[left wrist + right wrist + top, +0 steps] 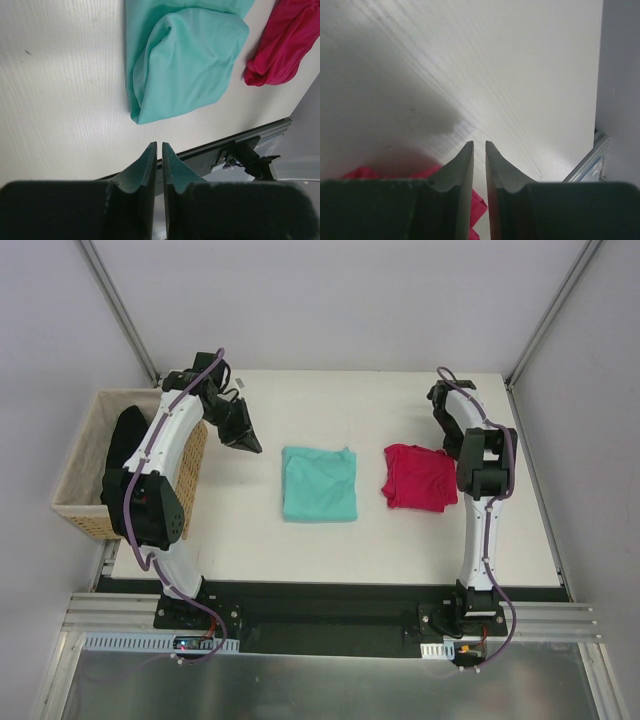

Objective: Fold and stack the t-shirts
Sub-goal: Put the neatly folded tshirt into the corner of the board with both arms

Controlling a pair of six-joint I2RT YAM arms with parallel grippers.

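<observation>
The teal-mint t-shirt [318, 483] lies folded in a rough rectangle at the table's middle. It also shows in the left wrist view [185, 60]. The magenta-pink t-shirt [420, 477] lies folded to its right, apart from it, and also shows in the left wrist view [285, 40]. My left gripper [245, 440] hangs above bare table left of the teal shirt, its jaws together and empty [159, 145]. My right gripper [452, 435] is over the pink shirt's far right edge, its jaws slightly open and empty [479, 144]. A strip of pink cloth [365, 173] shows under its fingers.
A wicker basket [75, 475] stands off the table's left edge with a dark cloth [125, 435] in it, next to my left arm. The metal rail [240, 145] runs along the table's near edge. Walls close in at the back and right.
</observation>
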